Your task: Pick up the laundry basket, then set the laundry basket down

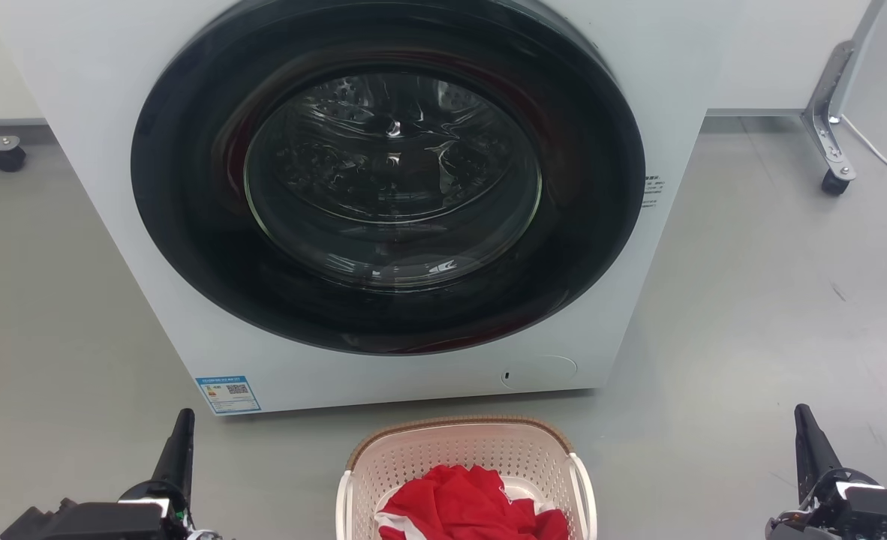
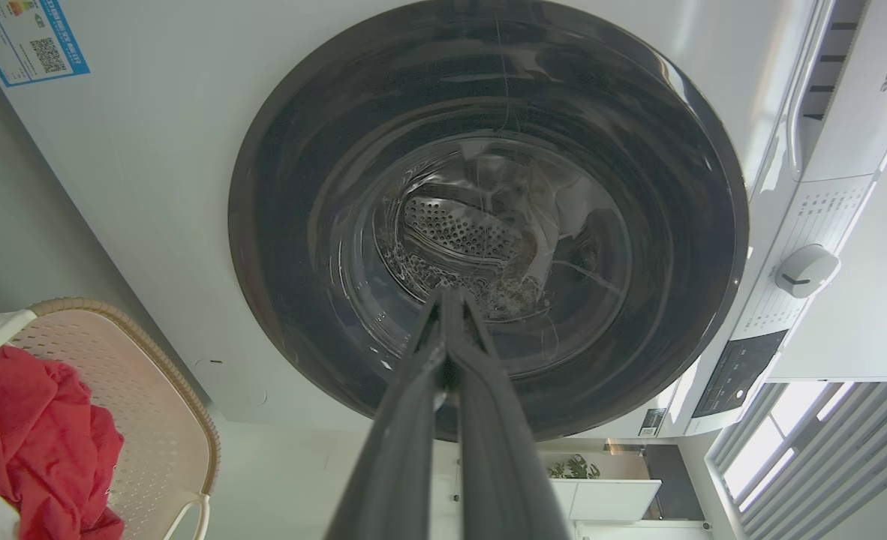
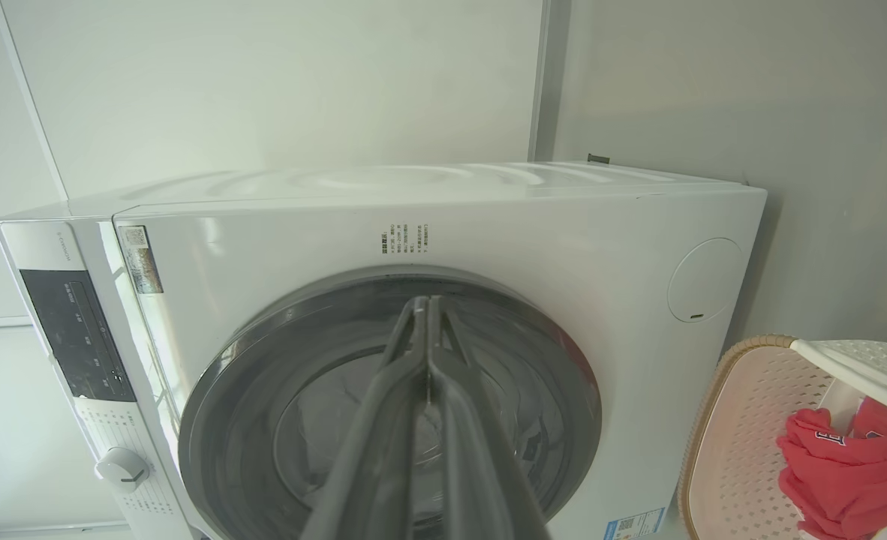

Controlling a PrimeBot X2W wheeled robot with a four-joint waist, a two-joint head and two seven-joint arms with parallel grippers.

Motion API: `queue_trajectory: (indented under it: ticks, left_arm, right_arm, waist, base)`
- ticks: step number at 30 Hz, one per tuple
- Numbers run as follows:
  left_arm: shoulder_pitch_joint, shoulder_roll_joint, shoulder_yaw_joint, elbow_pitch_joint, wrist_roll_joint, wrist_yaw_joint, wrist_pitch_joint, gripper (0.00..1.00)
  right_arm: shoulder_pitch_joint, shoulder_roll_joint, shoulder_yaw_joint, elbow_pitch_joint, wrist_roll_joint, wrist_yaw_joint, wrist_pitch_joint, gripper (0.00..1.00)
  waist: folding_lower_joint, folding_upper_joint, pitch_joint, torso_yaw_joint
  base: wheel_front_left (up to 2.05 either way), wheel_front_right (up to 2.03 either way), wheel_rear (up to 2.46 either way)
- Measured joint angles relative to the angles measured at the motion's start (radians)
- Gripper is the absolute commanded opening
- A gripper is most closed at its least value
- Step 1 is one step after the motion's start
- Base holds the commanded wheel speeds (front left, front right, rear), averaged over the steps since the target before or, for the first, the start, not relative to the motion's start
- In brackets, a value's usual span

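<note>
The laundry basket point(image 1: 464, 450) stands on the floor at the bottom centre of the head view, cream-white, perforated, with a brown woven rim and white loop handles. Red clothing point(image 1: 473, 506) lies inside it. The basket point(image 2: 143, 405) sits at the lower left of the left wrist view and at the lower right of the right wrist view point(image 3: 751, 435). My left gripper point(image 1: 182, 420) is shut, well to the basket's left. My right gripper point(image 1: 802, 415) is shut, far to its right. Both are empty and apart from the basket, fingertips pressed together point(image 2: 447, 296) point(image 3: 422, 304).
A white front-loading washing machine point(image 1: 113, 187) with a shut dark round door point(image 1: 388, 176) stands right behind the basket. Castor legs of frames stand at far left point(image 1: 4, 154) and far right point(image 1: 834, 176). Grey floor point(image 1: 751, 300) lies open on both sides.
</note>
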Motion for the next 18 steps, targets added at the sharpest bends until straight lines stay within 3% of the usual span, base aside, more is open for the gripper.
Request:
queue_trajectory:
  ticks: [18]
  left_arm:
    - [0.0,0.0,0.0,0.001,0.0,0.0,0.0,0.0]
  right_arm:
    - [0.0,0.0,0.0,0.0,0.001,0.0,0.0,0.0]
  waist:
    - [0.0,0.0,0.0,0.0]
  base:
    - [0.0,0.0,0.0]
